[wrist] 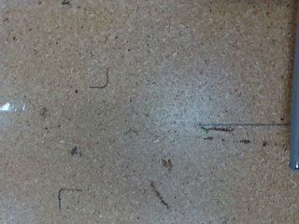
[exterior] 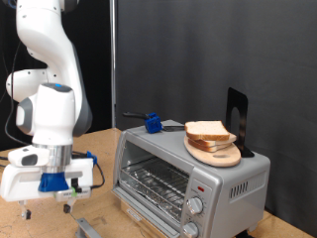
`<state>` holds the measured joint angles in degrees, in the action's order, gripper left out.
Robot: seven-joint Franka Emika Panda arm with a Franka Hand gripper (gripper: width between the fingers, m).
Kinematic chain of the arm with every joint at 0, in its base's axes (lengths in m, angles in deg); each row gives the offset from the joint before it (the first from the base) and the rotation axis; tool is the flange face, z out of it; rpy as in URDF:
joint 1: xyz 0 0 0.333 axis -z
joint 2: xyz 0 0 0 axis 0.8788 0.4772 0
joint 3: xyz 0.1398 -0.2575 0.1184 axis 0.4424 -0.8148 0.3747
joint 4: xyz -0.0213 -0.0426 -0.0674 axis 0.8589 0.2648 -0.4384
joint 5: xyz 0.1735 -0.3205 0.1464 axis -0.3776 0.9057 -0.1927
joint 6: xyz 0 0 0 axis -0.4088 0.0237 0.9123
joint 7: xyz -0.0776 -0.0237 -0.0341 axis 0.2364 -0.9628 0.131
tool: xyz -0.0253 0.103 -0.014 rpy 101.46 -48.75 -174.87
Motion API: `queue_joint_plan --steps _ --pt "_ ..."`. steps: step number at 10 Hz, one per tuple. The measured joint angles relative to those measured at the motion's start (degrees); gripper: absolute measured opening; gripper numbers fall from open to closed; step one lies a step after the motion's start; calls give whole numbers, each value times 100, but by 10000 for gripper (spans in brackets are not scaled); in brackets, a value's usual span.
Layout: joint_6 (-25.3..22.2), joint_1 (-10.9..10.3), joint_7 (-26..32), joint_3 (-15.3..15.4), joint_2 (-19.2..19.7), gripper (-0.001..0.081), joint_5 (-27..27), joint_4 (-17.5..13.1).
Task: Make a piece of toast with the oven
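Toast, apparently two slices, atop one oven; gripper open.

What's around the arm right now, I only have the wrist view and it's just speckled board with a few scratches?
Observer: The gripper hangs low over the wooden table, at the exterior view's left.
Operator: Where's the toaster oven?
Observer: The oven stands at the exterior view's right, with its glass door hanging open and its wire rack bare.
Operator: And the bread?
Observer: The piece of toast lies with a second slice on a round wooden plate on the oven's roof, untouched by the gripper.
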<state>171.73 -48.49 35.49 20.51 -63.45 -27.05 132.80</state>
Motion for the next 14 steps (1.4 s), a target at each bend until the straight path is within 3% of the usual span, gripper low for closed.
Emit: queue_joint_plan --steps 1,2,4,5,7,10,12,14 --pt "23 -7 -310 -44 29 682 330 3" --pt "-58 8 93 3 12 682 -156 13" --pt "-953 48 2300 102 -373 682 -2350 -45" --pt "-1450 57 3114 62 -627 682 -3134 -86" --pt "-2208 55 3945 -84 -1066 682 -4378 -176" --pt "-3081 55 3784 -189 -1607 682 -5220 -361" --pt "-3420 46 3315 -159 -1895 682 -5297 -496" --pt "-3471 44 2634 -17 -2147 682 -5268 -626"
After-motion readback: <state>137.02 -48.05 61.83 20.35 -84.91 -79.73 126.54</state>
